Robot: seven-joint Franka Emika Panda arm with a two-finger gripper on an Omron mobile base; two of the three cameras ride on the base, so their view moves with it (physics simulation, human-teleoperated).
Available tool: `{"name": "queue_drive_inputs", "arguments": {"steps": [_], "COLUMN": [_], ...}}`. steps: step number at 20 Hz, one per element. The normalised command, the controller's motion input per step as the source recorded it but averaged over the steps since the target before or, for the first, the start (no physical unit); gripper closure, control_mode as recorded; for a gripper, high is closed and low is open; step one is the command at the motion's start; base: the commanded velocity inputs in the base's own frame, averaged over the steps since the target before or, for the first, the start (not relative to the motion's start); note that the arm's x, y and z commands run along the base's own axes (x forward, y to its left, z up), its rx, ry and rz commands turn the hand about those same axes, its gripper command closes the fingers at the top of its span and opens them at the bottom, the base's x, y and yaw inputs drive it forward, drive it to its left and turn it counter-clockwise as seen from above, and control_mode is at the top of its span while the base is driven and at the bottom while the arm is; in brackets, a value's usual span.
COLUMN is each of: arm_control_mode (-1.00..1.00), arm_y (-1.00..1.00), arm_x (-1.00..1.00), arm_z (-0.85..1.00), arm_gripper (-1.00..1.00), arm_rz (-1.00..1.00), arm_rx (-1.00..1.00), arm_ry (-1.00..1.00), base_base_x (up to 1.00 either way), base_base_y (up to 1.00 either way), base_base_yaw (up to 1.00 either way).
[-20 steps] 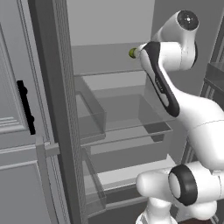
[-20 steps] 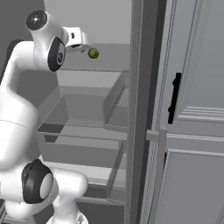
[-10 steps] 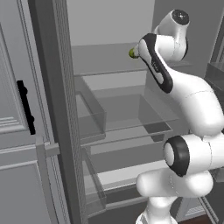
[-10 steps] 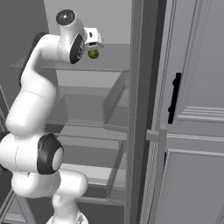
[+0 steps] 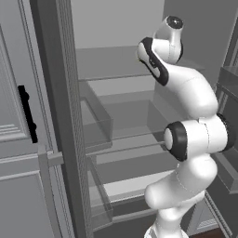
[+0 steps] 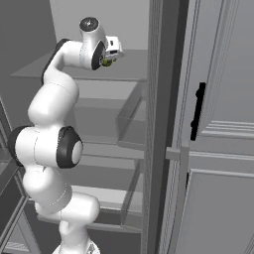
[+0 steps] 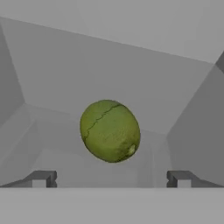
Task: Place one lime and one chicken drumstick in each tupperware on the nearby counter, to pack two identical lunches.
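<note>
Hand view: round green lime (image 7: 110,131) sits dead centre ahead of the gripper (image 7: 110,178), on a grey fridge shelf (image 7: 65,162) | jaws spread wide, holding nothing | right base view: lime (image 6: 106,61) just beside the hand, above the shelf (image 6: 130,74)

The lime (image 7: 110,131) has a matt, finely dimpled green rind with one thin crack line. The fridge shelves (image 5: 116,116) look like smooth clear glass; the door handle (image 6: 198,111) is matt black.
</note>
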Motion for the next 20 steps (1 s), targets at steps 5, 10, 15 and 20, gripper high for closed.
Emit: {"name": "queue_drive_inputs", "arguments": {"steps": [5, 10, 15, 20], "arm_control_mode": [-1.00, -1.00, -1.00, -1.00], "arm_y": [0.00, 0.00, 0.00, 0.07], "arm_x": [0.56, 0.25, 0.00, 0.00], "arm_z": [-0.02, 0.00, -0.11, -0.32], "arm_gripper": [-1.00, -1.00, -1.00, -1.00], "arm_rz": [0.00, 0.01, 0.04, 0.04], "arm_rx": [0.03, 0.06, 0.00, 0.00], "arm_ry": [0.02, 0.00, 0.02, 0.00], "base_base_x": [0.00, 0.00, 0.00, 0.00], "base_base_y": [0.00, 0.00, 0.00, 0.00], "base_base_yaw": [0.00, 0.00, 0.00, 0.00]}}
